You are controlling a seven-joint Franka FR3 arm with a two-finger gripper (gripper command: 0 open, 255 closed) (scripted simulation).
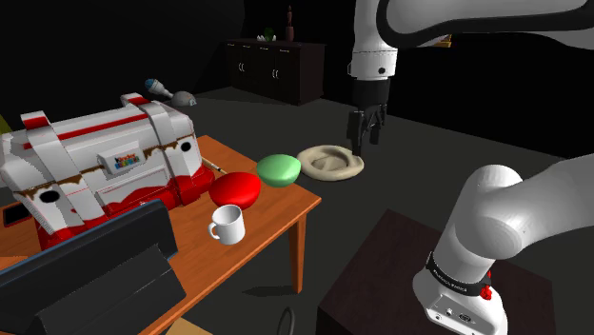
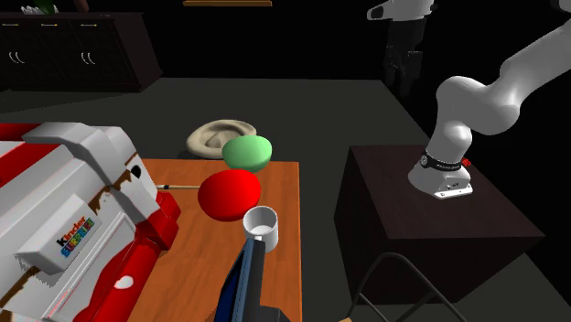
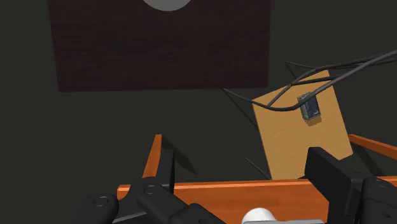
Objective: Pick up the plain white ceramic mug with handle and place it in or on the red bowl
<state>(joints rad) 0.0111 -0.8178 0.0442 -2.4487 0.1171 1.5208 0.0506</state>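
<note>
The white mug (image 1: 227, 225) with a handle stands upright on the orange wooden table (image 1: 286, 214), near its front edge. Just behind it lies the red bowl (image 1: 236, 189), hollow side up. In the second exterior view the mug (image 2: 262, 226) stands in front of the red bowl (image 2: 230, 193). My gripper (image 1: 366, 133) hangs open over the dark floor, well off the table's end and higher than the mug, holding nothing. In the wrist view the fingers (image 3: 327, 175) stand apart, with the mug's white rim (image 3: 259, 216) low between them.
A green bowl (image 1: 279, 168) sits by the red one at the table's corner. A beige ring-shaped thing (image 1: 331, 162) lies on the floor below the gripper. A big white and red box (image 1: 100, 162) and a dark laptop-like thing (image 1: 90, 271) take up the table's other end. The dark stand (image 2: 430, 210) is nearby.
</note>
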